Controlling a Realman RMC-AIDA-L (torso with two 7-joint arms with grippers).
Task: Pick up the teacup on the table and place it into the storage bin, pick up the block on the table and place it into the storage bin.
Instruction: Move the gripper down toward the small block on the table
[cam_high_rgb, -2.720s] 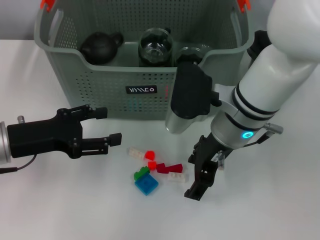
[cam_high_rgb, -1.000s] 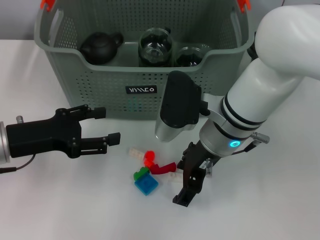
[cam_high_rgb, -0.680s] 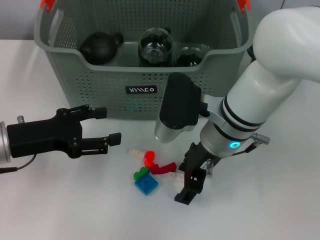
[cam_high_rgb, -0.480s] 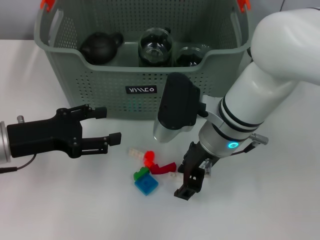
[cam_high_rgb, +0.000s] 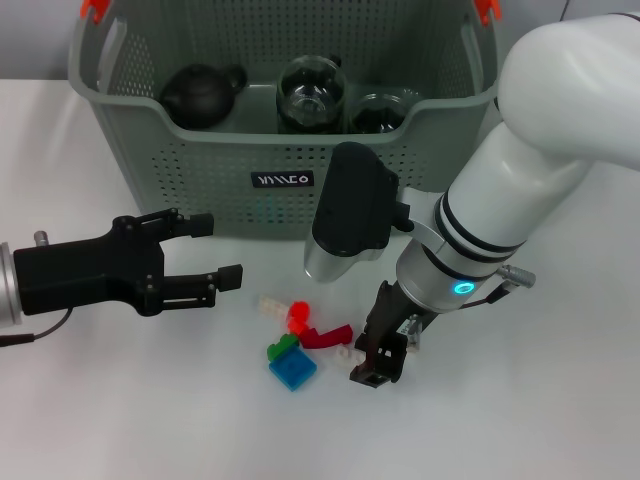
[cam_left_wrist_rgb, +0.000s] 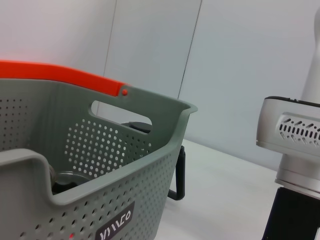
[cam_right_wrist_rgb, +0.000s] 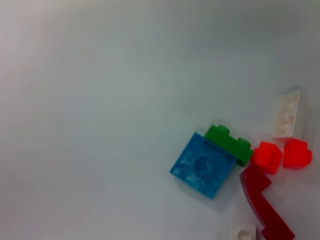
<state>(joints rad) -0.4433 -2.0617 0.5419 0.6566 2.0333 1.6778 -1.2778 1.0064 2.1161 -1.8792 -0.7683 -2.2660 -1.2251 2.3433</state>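
from the head camera, the storage bin (cam_high_rgb: 280, 150) stands at the far side of the white table (cam_high_rgb: 560, 400), its black label facing the robot. inside it sit a black teapot (cam_high_rgb: 200, 93), a clear glass globe (cam_high_rgb: 312, 92) and a dark-filled glass cup (cam_high_rgb: 380, 110), side by side along the near wall. on the table in front of the bin lies a small heap of blocks: a blue block (cam_high_rgb: 292, 370) touching a green block (cam_high_rgb: 282, 346), two red blocks (cam_high_rgb: 298, 314), a dark red block (cam_high_rgb: 328, 337) and a clear block (cam_high_rgb: 270, 304) at the left edge of the heap. the right gripper (cam_high_rgb: 372, 358) is down at the heap's right side, fingertips at the table beside the dark red block; whether its jaws are parted or grip anything cannot be told. the left gripper (cam_high_rgb: 220, 250) hovers left of the heap, near the bin's front wall, fingers spread wide and empty.

the left wrist view adds the bin's orange-red handle clip (cam_left_wrist_rgb: 60, 77), the perforated wall and a cutout handle, with the right arm's silver wrist at the far edge; it shows no blocks.

the right wrist view looks straight down on the blocks alone: blue (cam_right_wrist_rgb: 203, 164) against green (cam_right_wrist_rgb: 229, 144), the red pair (cam_right_wrist_rgb: 281, 155), the dark red piece (cam_right_wrist_rgb: 262, 205), and a second clear block (cam_right_wrist_rgb: 243, 232) by it. no fingers show.
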